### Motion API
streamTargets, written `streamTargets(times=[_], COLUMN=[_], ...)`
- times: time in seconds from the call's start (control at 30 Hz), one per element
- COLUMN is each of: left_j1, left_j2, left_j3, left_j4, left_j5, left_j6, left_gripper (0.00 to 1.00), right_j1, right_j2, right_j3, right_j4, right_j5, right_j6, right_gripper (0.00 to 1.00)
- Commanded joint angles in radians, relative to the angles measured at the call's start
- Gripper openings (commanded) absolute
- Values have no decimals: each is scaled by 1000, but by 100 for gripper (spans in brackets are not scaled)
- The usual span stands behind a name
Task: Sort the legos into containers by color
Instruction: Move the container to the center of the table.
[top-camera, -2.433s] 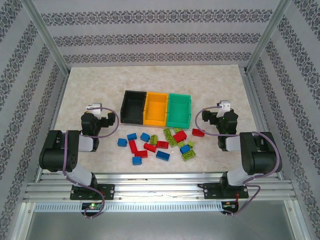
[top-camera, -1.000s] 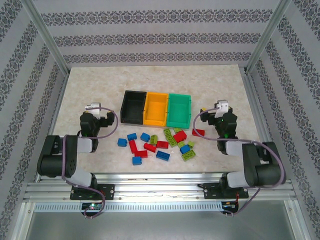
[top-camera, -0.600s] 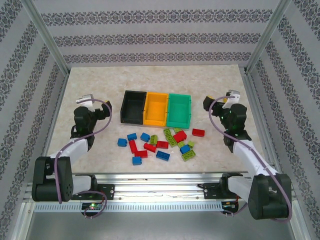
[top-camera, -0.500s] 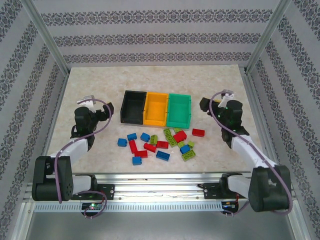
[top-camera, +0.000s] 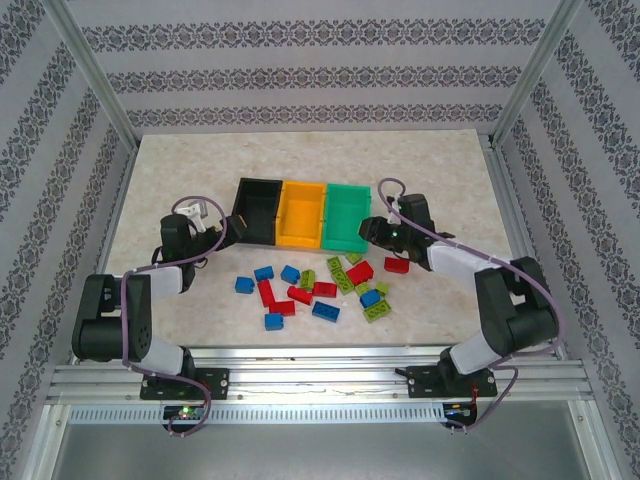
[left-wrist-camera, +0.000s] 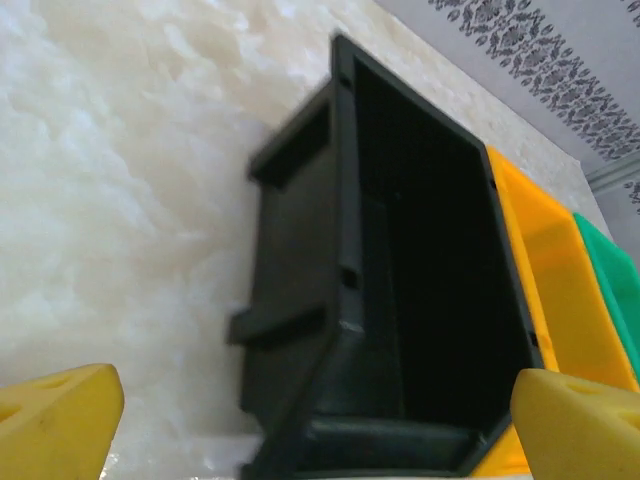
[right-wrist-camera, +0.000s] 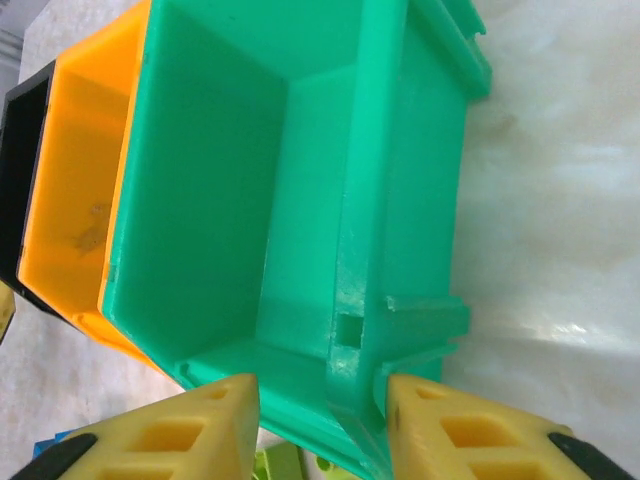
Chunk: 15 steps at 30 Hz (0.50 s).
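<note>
Legos (top-camera: 325, 289) in red, blue and lime green lie scattered on the table (top-camera: 170, 165), just on the near side of the 3 joined containers (top-camera: 300, 238). From the top camera I see both arms reaching to the ends of the row. My left gripper (top-camera: 218, 230) is beside the black bin (top-camera: 258, 205) and my right gripper (top-camera: 371, 228) is at the green bin (top-camera: 345, 212), but the fingers are too small there to judge. The left wrist camera settles that side: its 2 yellow fingers (left-wrist-camera: 60, 410) stand wide apart, with the black bin's outer wall ahead between them. The right wrist camera shows its fingers (right-wrist-camera: 470, 430) straddling the green bin's right wall near the corner, 1 inside and 1 outside. Whether they press it I cannot tell. A lime green brick (right-wrist-camera: 282, 465) peeks out below that bin.
</note>
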Motion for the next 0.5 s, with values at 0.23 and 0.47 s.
streamTargets(times=[0.23,0.47], left_j1=[1,1], left_j2=[11,-6], left_j3=[-21,-34], left_j4=[145,153], left_j5=[77,85], left_j6=[-81,-105], left_gripper=[99,100], right_j1=[2,-38], right_j2=[192,50], right_j3=[262,204], right_j4=[-64,-209], right_j5=[14,62], right_j6=[-57,-121], right_gripper=[36,52])
